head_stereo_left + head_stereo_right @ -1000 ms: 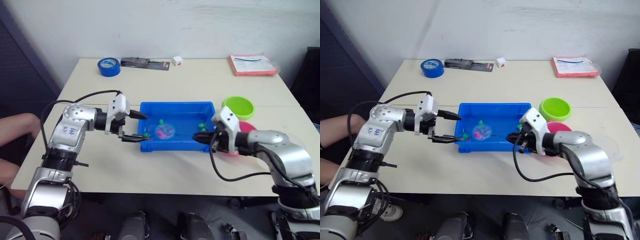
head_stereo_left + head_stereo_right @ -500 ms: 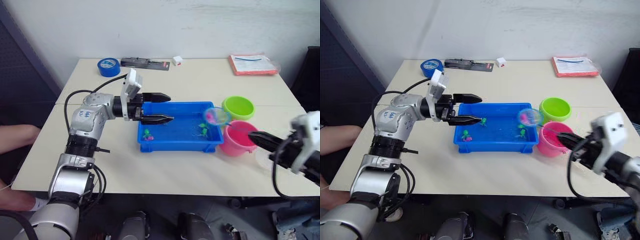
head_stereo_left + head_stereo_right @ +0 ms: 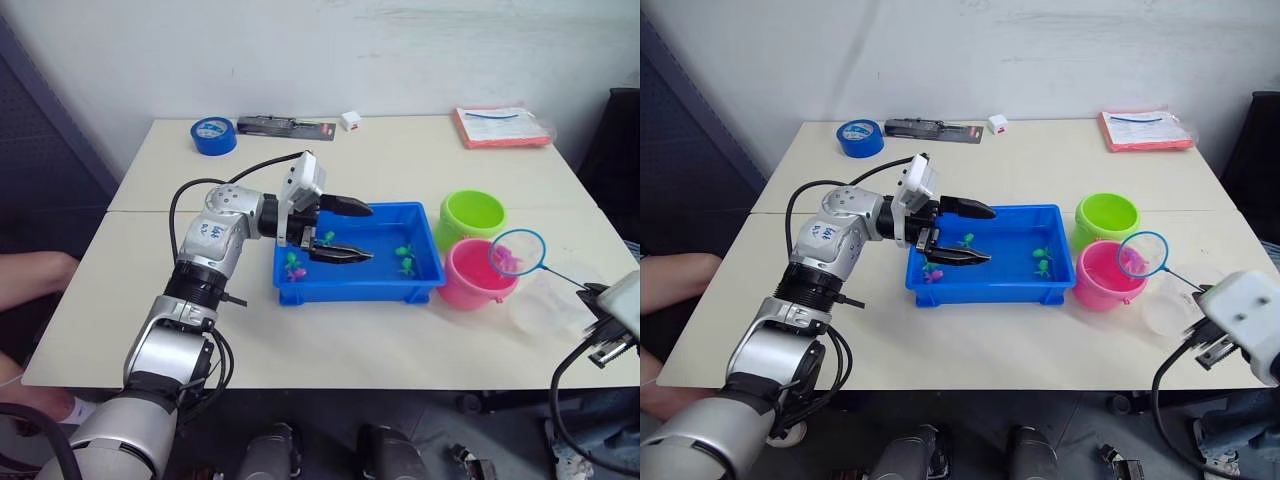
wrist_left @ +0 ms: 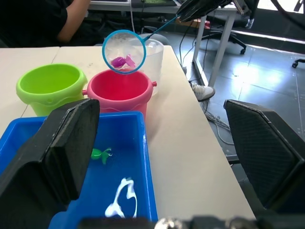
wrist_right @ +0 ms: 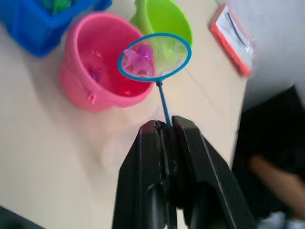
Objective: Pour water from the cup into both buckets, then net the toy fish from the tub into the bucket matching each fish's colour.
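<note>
While clamped in right gripper (image 5: 167,125): net (image 5: 154,57), 1 pink fish, above pink bucket (image 5: 106,67); left gripper (image 3: 348,232) agape.

Bright, even indoor light with soft shadows; right wrist view blurred toward its edges

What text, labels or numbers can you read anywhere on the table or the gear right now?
None of it reads.
Blue tape roll: white marks on its top face, too blurred to read.
Red-edged document pouch: printed lines on the white sheet, too small to read.
Black flat packet: light and red marks, illegible.
Small white box: a red spot, no legible text.
Pink bucket, green bucket, tub, net: no lettering visible.
</note>
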